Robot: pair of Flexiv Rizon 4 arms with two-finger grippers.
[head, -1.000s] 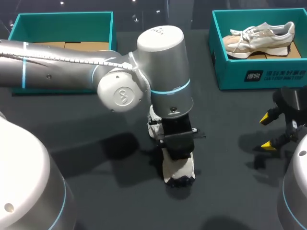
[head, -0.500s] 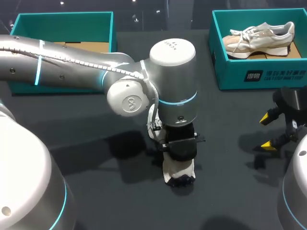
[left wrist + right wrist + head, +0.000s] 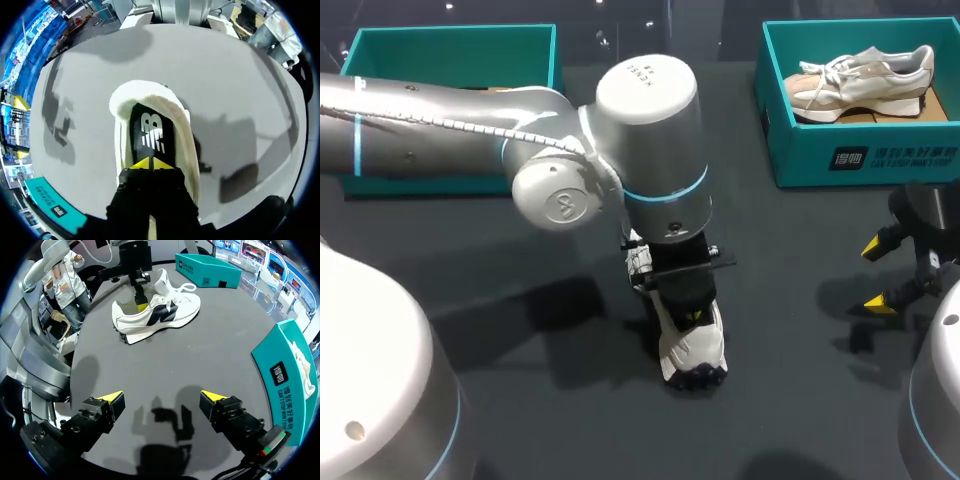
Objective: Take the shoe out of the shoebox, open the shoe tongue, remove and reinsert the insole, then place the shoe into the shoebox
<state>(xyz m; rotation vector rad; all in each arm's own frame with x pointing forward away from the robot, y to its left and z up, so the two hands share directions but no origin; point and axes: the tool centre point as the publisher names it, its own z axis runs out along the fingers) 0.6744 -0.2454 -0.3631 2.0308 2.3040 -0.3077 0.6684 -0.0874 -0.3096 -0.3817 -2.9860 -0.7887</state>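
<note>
Overhead, left arm (image 3: 650,140) covers most of shoe (image 3: 692,352).

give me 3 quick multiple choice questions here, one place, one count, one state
1. Teal shoeboxes on the table: A one, B two, C four.
2. The white sneaker lies: A in a shoebox, B on the table, C on a shelf.
3. The right end effector is: A open, B shut on a lace, C shut on a cloth.
Answers: 1 B, one at each far corner; 2 B, its sole rests on the table; 3 A, yellow tips apart, nothing between.
</note>
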